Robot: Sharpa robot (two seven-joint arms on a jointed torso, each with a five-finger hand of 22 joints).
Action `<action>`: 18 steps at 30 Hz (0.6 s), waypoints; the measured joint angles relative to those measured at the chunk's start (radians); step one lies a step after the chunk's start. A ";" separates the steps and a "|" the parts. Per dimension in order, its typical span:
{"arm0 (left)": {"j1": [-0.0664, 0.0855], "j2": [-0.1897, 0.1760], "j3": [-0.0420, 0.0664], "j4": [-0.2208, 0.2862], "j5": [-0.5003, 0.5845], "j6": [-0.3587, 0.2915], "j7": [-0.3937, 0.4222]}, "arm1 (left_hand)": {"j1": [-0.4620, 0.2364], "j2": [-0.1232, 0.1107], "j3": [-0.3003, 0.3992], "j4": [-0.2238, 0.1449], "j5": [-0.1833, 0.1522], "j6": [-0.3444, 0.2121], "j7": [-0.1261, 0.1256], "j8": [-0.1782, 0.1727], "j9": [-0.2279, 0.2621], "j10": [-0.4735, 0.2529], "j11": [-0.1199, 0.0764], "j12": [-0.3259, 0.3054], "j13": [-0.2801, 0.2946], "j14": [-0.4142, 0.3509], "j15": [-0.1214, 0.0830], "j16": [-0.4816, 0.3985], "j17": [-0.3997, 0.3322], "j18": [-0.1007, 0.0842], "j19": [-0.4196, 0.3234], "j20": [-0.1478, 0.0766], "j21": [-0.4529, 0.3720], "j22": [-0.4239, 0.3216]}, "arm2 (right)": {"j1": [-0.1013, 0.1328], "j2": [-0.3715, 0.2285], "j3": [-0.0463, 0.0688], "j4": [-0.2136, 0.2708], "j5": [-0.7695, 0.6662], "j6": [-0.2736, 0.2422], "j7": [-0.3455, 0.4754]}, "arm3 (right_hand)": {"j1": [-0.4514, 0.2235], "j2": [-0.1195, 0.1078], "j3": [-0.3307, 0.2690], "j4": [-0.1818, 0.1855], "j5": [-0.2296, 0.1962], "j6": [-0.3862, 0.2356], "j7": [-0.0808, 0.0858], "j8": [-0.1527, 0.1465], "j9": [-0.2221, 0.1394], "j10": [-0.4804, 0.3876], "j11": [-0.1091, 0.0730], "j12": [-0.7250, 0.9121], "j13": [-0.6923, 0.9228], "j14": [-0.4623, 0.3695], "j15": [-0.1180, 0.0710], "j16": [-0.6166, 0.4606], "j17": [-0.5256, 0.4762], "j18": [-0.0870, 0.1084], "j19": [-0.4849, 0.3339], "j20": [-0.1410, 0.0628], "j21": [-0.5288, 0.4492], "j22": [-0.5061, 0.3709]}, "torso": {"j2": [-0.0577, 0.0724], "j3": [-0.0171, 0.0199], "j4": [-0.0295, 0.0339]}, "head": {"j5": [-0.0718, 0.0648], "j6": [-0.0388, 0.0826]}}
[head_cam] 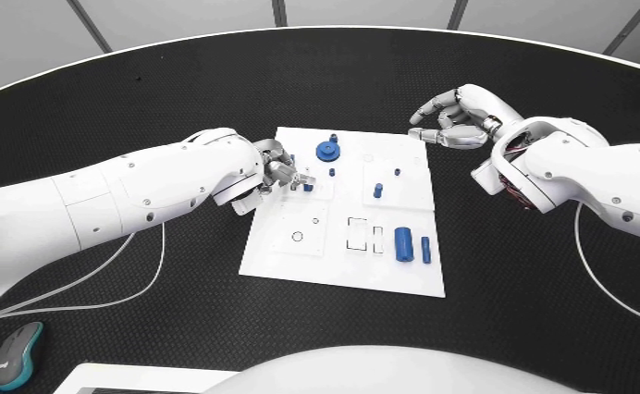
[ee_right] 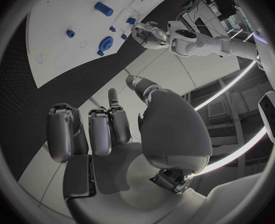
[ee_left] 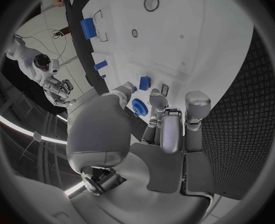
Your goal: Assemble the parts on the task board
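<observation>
- Around the task board (head_cam: 340, 269), the black worktop (head_cam: 160, 98) carries a thin white cable (head_cam: 127, 297) looping along the left arm, and a dark teal-edged object (head_cam: 18, 350) sits at the near left corner
- Over the board's left edge, the left hand (head_cam: 274, 172) reaches in, its fingertips (ee_left: 157, 98) just beside a small blue part (head_cam: 308, 188); whether they pinch it I cannot tell, though it shows between thumb and fingers in the left wrist view
- Off the board's far right corner, the right hand (head_cam: 453, 116) hovers above the worktop with fingers curled inward, holding nothing
- On the white board, a round blue knob-like part (head_cam: 328, 149) stands near the far edge, with small blue pegs (head_cam: 377, 190) towards the middle
- Nearer the robot, a blue block (head_cam: 403, 245) and a slim blue bar (head_cam: 425, 248) lie side by side at the right, just beside a rectangular outline (head_cam: 358, 233)
- A circular outline (head_cam: 296, 236) marks the near left part
</observation>
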 measured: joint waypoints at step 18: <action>-0.002 0.021 0.000 -0.022 0.011 0.030 -0.002 | 0.045 0.036 0.003 -0.008 0.000 0.007 0.000 0.000 -0.022 0.000 0.000 0.000 -0.003 0.000 0.000 0.000 0.000 0.000 0.003 -0.003 0.000 0.002 | 0.000 0.002 0.000 0.000 0.000 0.003 -0.001 | 0.000 0.000 0.000 0.000 0.001 0.000 0.000 0.000 0.000 0.000 0.000 0.000 0.001 0.000 0.000 0.000 0.000 0.000 0.000 0.000 0.000 0.000 | 0.000 0.0000 0.0005 | -0.003 -0.005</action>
